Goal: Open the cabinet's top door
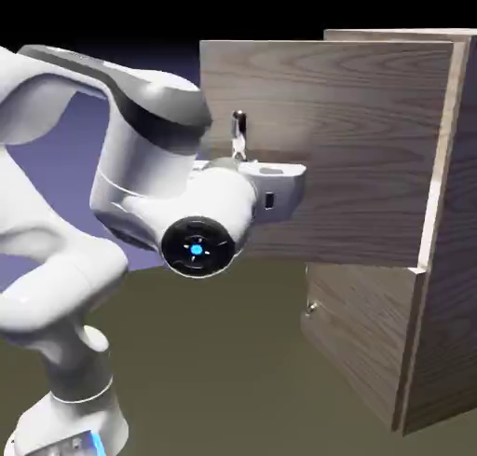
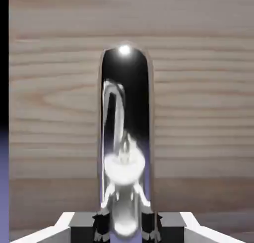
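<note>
Dull olive-brown table surface [image 1: 214,352] under a plain blue-violet backdrop [image 1: 65,128], black along the top.

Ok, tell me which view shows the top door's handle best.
The hand view: the silver handle fills the middle, large, between the pincer tips. The exterior view shows only its upper end above the hand, against the top door.
</note>
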You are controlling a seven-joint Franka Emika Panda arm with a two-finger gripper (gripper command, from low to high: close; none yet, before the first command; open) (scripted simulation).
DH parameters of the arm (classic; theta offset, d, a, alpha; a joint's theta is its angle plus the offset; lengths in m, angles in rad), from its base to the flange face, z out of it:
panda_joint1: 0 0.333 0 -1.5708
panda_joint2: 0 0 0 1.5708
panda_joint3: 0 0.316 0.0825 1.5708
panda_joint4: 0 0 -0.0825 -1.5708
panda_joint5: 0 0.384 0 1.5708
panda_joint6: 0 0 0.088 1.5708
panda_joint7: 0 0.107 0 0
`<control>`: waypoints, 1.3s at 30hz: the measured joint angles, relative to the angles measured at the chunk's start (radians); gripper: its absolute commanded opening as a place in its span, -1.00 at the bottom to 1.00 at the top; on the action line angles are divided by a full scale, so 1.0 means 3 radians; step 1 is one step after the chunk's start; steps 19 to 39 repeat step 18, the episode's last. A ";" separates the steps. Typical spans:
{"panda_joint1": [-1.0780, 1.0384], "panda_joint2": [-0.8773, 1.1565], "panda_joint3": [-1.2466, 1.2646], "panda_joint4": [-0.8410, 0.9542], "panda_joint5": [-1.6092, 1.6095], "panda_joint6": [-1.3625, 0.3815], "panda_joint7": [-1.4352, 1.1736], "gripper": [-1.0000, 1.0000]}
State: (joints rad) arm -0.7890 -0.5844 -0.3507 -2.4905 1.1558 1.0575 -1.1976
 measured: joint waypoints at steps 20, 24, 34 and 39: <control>0.0277 0.2065 -0.0561 0.2095 -0.0716 -0.1846 -0.1003 1.00; 0.0277 0.2065 -0.0561 0.2095 -0.0716 -0.1846 -0.1003 1.00; 0.0277 0.2065 -0.0561 0.2095 -0.0716 -0.1846 -0.1003 1.00; 0.0277 0.2065 -0.0561 0.2095 -0.0716 -0.1846 -0.1003 1.00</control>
